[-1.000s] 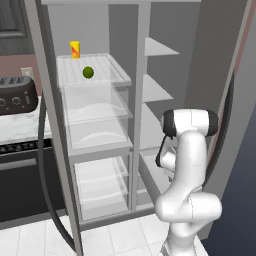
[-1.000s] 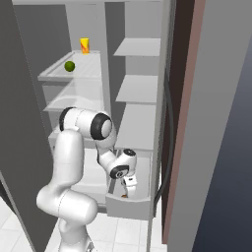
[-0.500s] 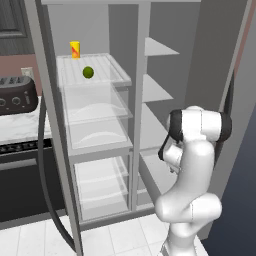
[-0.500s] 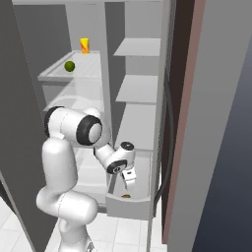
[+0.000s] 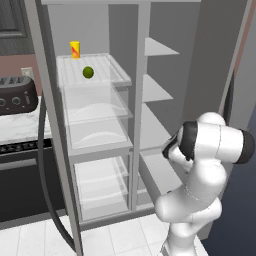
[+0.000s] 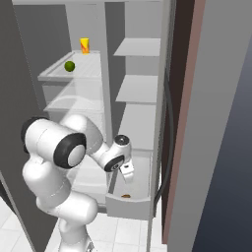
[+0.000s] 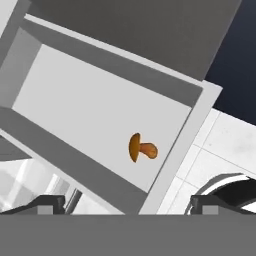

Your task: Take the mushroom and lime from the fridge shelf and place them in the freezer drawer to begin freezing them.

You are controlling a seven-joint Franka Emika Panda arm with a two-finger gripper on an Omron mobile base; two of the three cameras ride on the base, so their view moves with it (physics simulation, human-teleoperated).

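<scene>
Hovering over the shallow pale grey freezer drawer (image 6: 129, 201), the two-finger gripper (image 6: 129, 173) has its jaws spread wide and empty. The tiny brown-capped mushroom (image 7: 141, 148) lies on the drawer floor near its front corner, so half done I'd say. Next up: the small dark green lime (image 5: 88, 72), mid translucent ridged fridge shelf (image 5: 117, 76), by a yellow cup (image 5: 75, 49).
</scene>
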